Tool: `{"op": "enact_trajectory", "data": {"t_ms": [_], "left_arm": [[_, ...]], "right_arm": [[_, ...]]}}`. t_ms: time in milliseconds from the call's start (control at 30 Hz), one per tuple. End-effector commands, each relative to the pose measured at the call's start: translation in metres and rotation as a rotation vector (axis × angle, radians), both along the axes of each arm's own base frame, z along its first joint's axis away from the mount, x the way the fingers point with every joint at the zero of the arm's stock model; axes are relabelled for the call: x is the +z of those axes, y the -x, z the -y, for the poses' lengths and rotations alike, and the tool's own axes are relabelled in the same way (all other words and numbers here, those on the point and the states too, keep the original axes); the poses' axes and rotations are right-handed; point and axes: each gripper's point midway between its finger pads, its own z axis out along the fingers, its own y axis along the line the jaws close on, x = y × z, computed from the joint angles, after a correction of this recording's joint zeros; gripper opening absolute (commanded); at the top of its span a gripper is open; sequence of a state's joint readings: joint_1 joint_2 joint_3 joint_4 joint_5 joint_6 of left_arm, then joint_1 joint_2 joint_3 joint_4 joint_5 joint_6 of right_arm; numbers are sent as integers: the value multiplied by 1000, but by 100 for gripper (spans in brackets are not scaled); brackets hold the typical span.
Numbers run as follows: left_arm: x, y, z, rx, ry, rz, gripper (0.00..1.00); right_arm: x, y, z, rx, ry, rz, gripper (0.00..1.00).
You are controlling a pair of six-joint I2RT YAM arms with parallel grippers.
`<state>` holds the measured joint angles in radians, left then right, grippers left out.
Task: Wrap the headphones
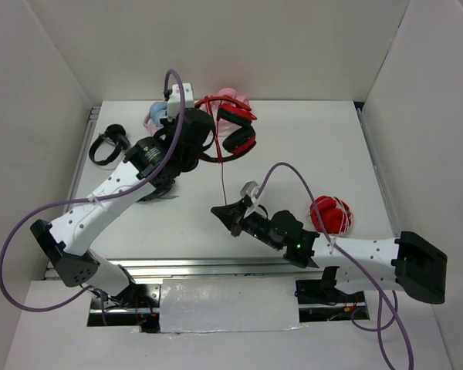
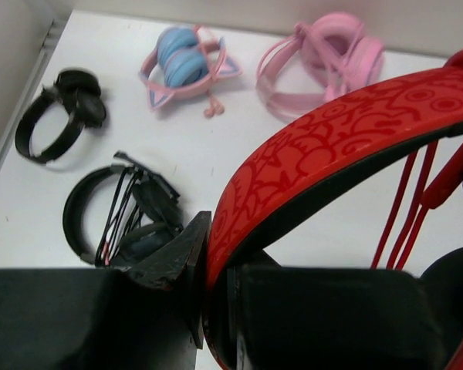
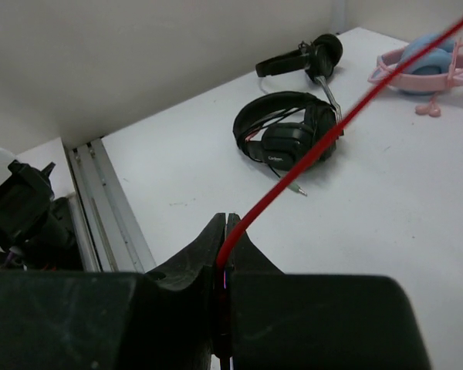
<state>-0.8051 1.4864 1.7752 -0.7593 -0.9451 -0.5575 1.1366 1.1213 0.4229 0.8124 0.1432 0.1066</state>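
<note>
Left gripper [image 2: 216, 304]: clenched on the headband [image 2: 332, 146] of the headphones [image 1: 238, 139], with one finger on either side of the band.
Right gripper [image 3: 224, 248]: pinched tight on the cable [image 3: 332, 131], which leaves from between the fingertips.
Headphones: held by the left gripper over the far middle of the table [image 1: 316, 154], just in front of the pink pair [image 1: 231, 96]. The band is red outside and black inside.
Cable: thin and red, it runs in a straight line from the headphones to the right gripper nearer the arm bases. More red strands hang beside the headband in the left wrist view.
Black pair [image 2: 58, 112]: lies at the far left edge.
Second black pair [image 3: 285, 131]: lies flat under the left arm with its own cord on it.
Blue pair [image 2: 185, 65]: lies at the far side, left of the pink pair.
Folded red pair [image 1: 330, 216]: lies by the right arm, well apart from the rest.
</note>
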Motion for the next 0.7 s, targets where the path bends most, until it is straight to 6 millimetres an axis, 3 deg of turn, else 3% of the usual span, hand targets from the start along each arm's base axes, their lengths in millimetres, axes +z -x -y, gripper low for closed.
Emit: {"op": "enact_trajectory", "data": {"t_ms": [0,33,67,133,167,200,267,300,467,667], "left_arm": [[-9,-18,4,54,161,57,0],[-16,-19,6,55,159,49,0],[-22,-21,11,43,175,46,0],[-47,-21,17,14,157,12,0],[-50,-22,21,1,178,19,0],[-69,-20,24,-17,164,-14,0],[-81,-20,29,-38,181,-22,0],[-97,-17,33,-62,171,-54,0],[-140,-10,45,-144,140,-115,0],[-183,0,74,-283,133,-190,0]], "right_arm": [[29,4,-2,10,10,-21,0],[24,1,1,-2,47,-50,0],[42,0,-1,8,11,-73,0],[40,-7,3,-11,23,-167,0],[53,-19,8,-41,1,-192,0],[51,-25,8,-54,6,-234,0],[47,-42,17,-97,5,-349,0],[42,-48,18,-104,11,-388,0],[15,-79,40,-195,28,-577,0],[-21,-87,43,-198,85,-722,0]]}}
